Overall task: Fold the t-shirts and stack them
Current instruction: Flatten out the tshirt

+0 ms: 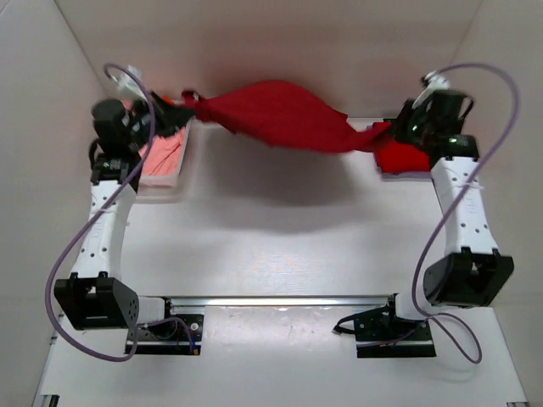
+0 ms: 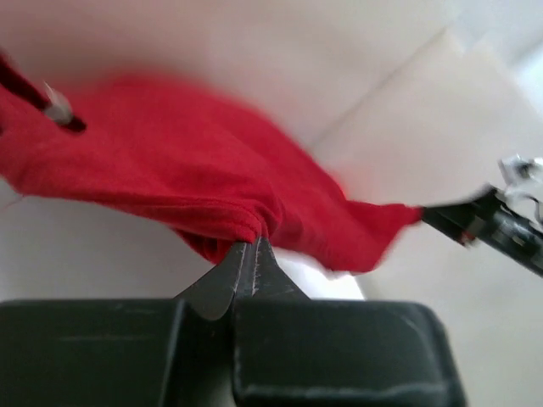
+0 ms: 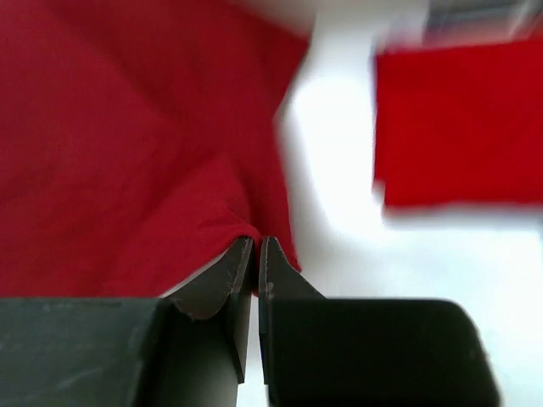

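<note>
**While I Grip It at Both Ends, the Dark Red T-shirt [image 1: 284,114] Hangs Above the Surface [image 1: 280,254]**

Because both my arms reach toward the far side, the cloth is stretched between them like a hammock, and it throws a soft shadow on the white top below. My left pincer [image 2: 251,248] is clenched on one bunched end. The two dark fingers meet at their tips, and the fabric gathers there into tight folds. My right pincer [image 3: 257,244] is clenched in the same way on the opposite end, with a small rolled edge of cloth caught between the tips. Between the two grips the t-shirt sags in the middle. It is wide in the centre and narrow like a rope at each end. Its colour is a deep, plain red, and the cloth looks soft and matt.

The bright red t-shirt [image 1: 403,157] lies flat on the surface just under my right wrist, as a neat shape with straight edges. The salmon pink t-shirt [image 1: 161,157] lies at the far left in a shallow white tray [image 1: 161,188], close beside my left arm. Both wrist views are rather blurred, so I cannot tell the seams.
</note>
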`<state>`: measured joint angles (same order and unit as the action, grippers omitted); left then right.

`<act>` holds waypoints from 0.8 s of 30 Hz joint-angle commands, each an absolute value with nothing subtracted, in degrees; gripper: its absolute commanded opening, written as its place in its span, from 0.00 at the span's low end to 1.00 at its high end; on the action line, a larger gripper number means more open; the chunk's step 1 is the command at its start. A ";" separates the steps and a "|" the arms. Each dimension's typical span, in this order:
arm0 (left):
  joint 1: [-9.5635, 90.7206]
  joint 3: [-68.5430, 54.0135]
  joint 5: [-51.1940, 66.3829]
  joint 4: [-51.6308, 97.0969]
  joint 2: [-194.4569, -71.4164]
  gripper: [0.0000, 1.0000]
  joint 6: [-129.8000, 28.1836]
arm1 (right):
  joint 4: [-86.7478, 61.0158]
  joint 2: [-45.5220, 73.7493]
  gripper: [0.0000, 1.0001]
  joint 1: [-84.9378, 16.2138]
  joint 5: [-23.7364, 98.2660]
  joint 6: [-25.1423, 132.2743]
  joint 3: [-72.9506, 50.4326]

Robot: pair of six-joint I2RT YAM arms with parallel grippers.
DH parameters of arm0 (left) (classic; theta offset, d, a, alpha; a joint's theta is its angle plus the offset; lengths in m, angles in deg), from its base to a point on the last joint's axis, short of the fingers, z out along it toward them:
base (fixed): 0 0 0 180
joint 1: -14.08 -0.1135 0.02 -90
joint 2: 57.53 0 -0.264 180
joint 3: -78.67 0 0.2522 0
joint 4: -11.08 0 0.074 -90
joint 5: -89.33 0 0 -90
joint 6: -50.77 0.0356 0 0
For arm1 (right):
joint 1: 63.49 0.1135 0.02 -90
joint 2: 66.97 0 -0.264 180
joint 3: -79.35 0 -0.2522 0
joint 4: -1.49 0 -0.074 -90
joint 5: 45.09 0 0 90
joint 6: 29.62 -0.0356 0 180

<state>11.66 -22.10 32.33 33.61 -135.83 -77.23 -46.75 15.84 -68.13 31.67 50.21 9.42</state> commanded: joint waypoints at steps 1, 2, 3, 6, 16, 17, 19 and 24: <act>12.50 -4.42 33.70 31.61 -135.32 0.00 -77.29 | -46.72 17.50 0.00 -66.83 29.78 51.76 -2.48; 12.85 0.78 33.96 31.60 -133.40 0.00 -77.29 | -46.72 17.15 0.00 -66.92 29.44 51.51 -6.87; 13.37 5.97 33.96 31.87 -131.64 0.00 -76.33 | -46.98 16.01 0.00 -66.57 28.31 51.50 -11.09; 13.29 17.14 33.44 35.54 -127.42 0.00 -74.04 | -47.77 13.11 0.00 -67.35 25.32 50.45 -21.64; 13.38 30.89 28.60 40.04 -122.75 0.00 -70.25 | -50.07 10.47 0.00 -69.90 25.48 49.48 -36.70; 13.29 30.37 28.60 40.22 -122.92 0.00 -70.34 | -49.98 10.90 0.00 -70.34 25.39 49.57 -36.79; 13.46 29.23 28.60 41.01 -123.88 0.00 -69.56 | -49.89 11.17 0.00 -70.78 25.31 49.74 -36.80; 13.20 30.98 28.07 43.47 -124.51 0.00 -67.53 | -48.57 12.40 0.00 -69.64 25.66 49.13 -37.94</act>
